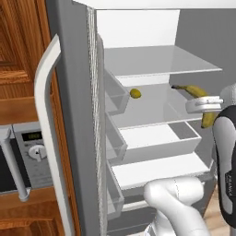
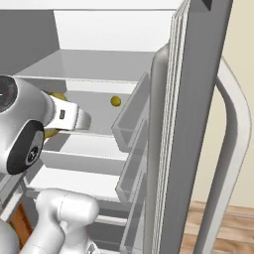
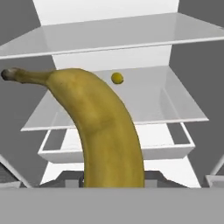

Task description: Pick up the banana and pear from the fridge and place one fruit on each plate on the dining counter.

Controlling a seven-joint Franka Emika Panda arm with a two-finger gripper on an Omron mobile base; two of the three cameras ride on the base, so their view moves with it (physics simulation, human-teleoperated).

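Open tall grey steel fridge (image 1: 73, 55) with white interior, seen from the base and from the hand. The white arm's two-finger gripper (image 1: 205, 105) reaches in at the level of the middle pale shelf (image 1: 152, 108) and is closed on the long curved yellow banana (image 1: 203, 99) near its middle; the fingers themselves are visible in front of the fruit in the left base view, clamped across it. In the left base view the banana's dark stem end points toward the fridge's back and its lower end hangs below the gripper, in front of the shelf edge. In the hand view the banana (image 3: 103, 127) rises across the centre, stem end to the upper left. A small round yellow fruit (image 1: 135, 93) lies on the same shelf, well apart from the banana, toward the rear left; it lies clear of the back wall. Below stands an open white drawer (image 1: 156, 140). A long curved silver handle (image 1: 46, 138) runs down the open door.
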